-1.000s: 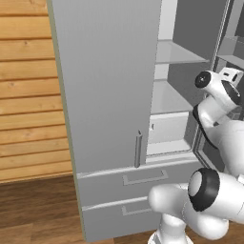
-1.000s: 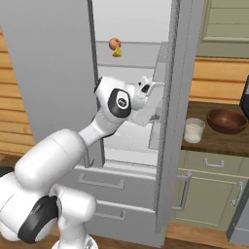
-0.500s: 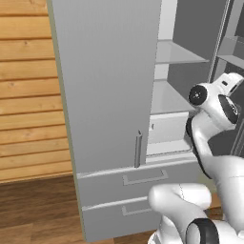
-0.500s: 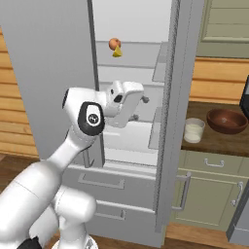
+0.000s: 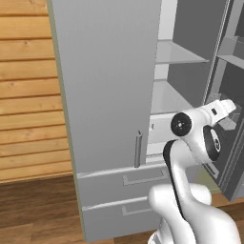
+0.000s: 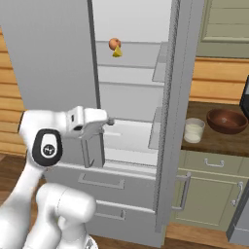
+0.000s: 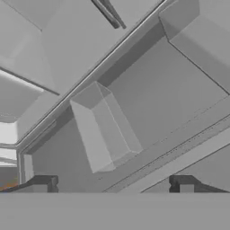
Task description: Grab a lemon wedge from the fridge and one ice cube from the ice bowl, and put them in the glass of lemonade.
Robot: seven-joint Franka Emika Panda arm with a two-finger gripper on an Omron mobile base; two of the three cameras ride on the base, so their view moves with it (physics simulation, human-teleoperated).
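Tiny bright yellow lemon wedge [image 6: 117, 52] beside a small orange fruit [image 6: 114, 43] on the upper shelf of the open grey fridge [image 6: 131, 102]; gripper [image 7: 112, 183] spread wide, holding nothing

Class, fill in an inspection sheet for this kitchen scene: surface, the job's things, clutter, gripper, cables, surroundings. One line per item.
Surface: wooden counter right of the fridge, holding a brown bowl and the glass.
Job's things: fridge with its right door swung open; lemon wedge on an upper shelf, touching an orange-red round fruit; glass of lemonade upright on the counter, left of the bowl.
Clutter: nothing seen.
Gripper: gripper open and empty, facing the door bins; well below the wedge's shelf.
Cables: nothing seen.
Surroundings: wood-plank wall, wooden floor, beige cabinets under the counter.
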